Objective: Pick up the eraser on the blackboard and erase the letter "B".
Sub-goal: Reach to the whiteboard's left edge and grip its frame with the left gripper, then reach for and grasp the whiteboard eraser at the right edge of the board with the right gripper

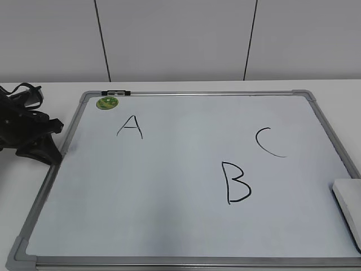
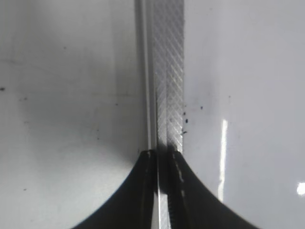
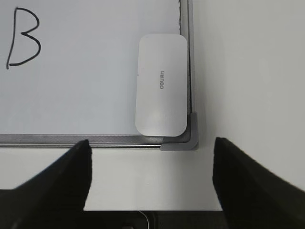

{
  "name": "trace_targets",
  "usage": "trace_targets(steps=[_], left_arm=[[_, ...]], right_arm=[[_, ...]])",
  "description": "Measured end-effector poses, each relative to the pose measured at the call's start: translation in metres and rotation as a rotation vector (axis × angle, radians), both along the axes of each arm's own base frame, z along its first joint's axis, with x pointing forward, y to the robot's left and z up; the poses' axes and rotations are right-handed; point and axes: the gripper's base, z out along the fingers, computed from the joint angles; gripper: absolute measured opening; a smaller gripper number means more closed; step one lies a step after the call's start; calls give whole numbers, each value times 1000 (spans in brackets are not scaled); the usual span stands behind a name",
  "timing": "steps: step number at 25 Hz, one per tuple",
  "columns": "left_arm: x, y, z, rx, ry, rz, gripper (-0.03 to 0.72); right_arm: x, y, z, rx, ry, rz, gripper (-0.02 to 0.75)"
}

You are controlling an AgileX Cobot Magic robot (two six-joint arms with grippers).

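The blackboard is a white board in a grey frame, lying flat on the table. The black letter "B" is right of the board's middle, and it also shows in the right wrist view. The white eraser lies flat in the board's near right corner, against the frame; the exterior view cuts it off at the right edge. My right gripper is open and empty over the table, just in front of that corner. My left gripper is shut on the board's left frame rail.
A black "A" and a black "C" are also on the board. A round green sticker and a small dark clip sit at the far left corner. White table surrounds the board.
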Motion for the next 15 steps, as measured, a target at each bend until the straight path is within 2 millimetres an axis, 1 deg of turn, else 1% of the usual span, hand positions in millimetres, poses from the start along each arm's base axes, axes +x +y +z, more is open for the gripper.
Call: trace_targets(steps=[4,10,11,15], left_arm=[[0,0,0,0,0,0,32],[0,0,0,0,0,0,32],[0,0,0,0,0,0,32],[0,0,0,0,0,0,32]], right_arm=[[29,-2,-15,2,76,-3,587],[62,-3,-41,8,220,-6,589],[65,-3,-43,8,226,-6,589],[88,-5,-60,6,255,-10,594]])
